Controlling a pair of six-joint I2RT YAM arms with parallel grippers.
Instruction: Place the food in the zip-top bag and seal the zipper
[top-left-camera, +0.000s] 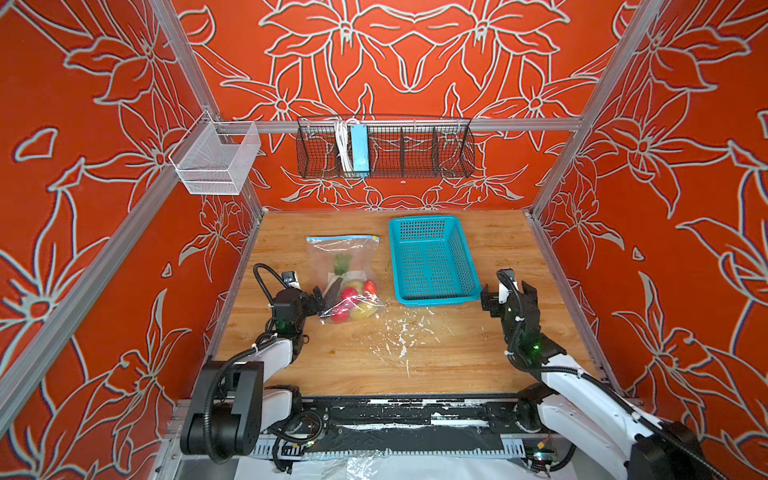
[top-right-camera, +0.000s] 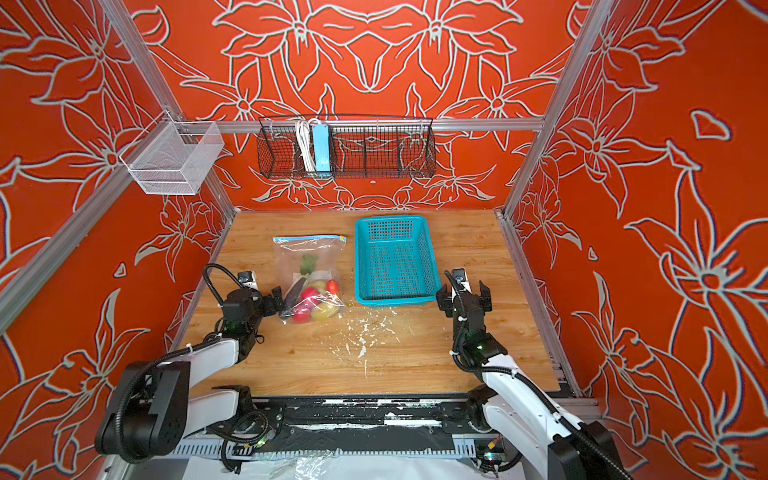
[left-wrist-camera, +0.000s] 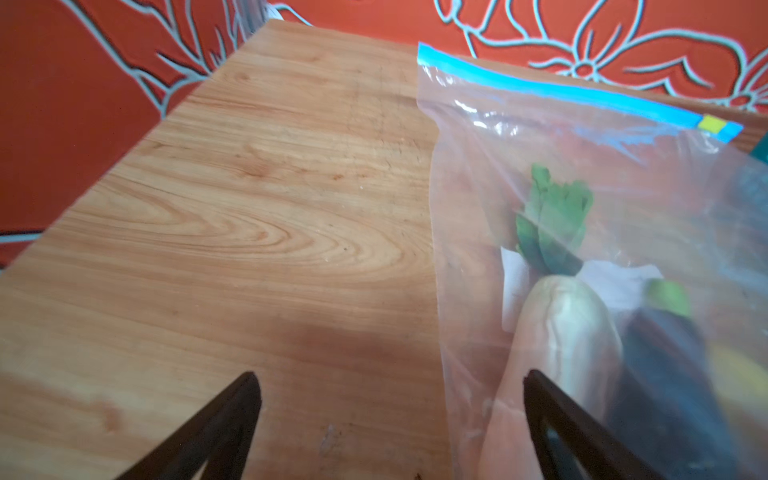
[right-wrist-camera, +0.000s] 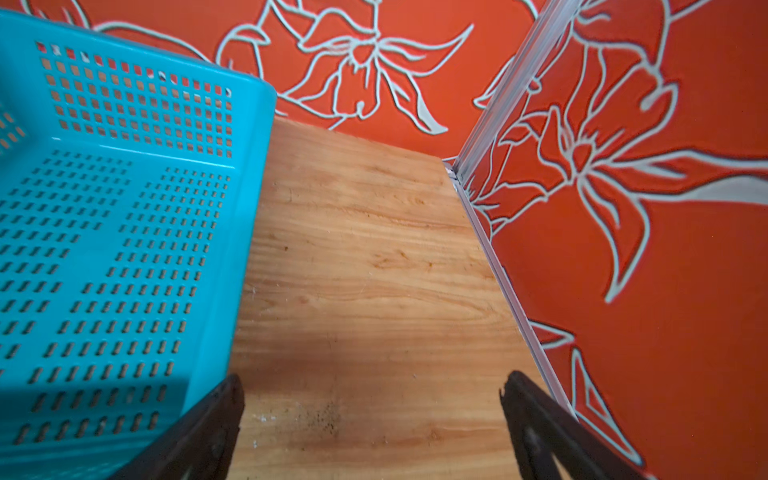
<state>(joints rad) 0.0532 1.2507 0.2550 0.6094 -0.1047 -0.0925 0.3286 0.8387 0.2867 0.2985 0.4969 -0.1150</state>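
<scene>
Left wrist shows zip-top bag (left-wrist-camera: 469, 166) with white label patch (left-wrist-camera: 513, 286), unreadable.

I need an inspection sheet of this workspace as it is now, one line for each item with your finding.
Surface: wooden table, white flecks near the middle.
Job's things: food inside the zip-top bag, none loose; zipper straight, looks closed.
Clutter: teal basket, empty, beside the bag.
Grippers: left gripper open, at the bag's lower left side; right gripper open, by the basket's near corner; both hold nothing.
Cables: black hose on the left arm; white cord in the wire rack.
Surroundings: red floral walls; blue power strip in the rack; white mesh bin.
</scene>
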